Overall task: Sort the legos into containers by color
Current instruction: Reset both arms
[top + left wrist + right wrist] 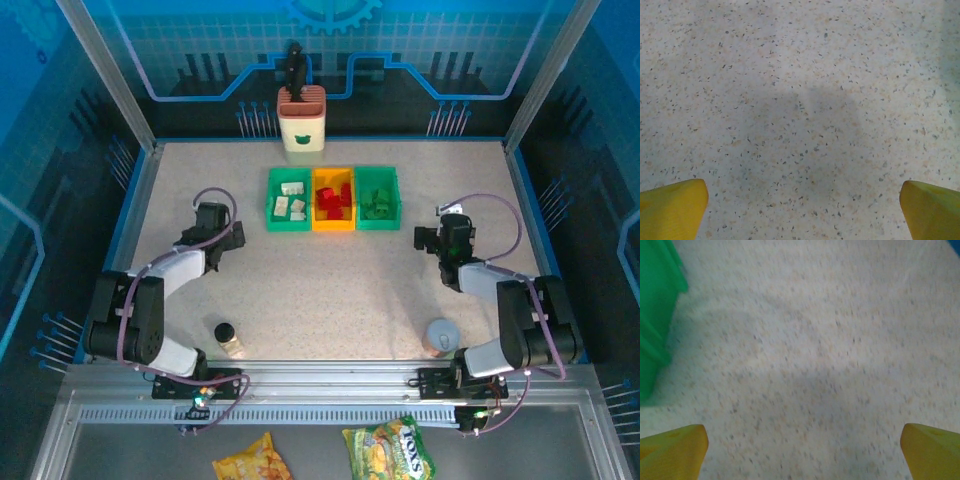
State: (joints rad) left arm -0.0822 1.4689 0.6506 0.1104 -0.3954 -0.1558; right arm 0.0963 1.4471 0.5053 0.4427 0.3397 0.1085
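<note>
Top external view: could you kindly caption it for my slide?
Sorted: cream, red and green plastic bricks in three small open plastic bins; left claw and right claw open above speckled table.

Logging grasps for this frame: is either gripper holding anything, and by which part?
Nothing is held. The left gripper and right gripper are both open over bare table.

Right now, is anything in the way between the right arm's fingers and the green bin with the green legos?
No, nothing visible is in the way. Only speckled table lies between the open right fingers and the green bin.
</note>
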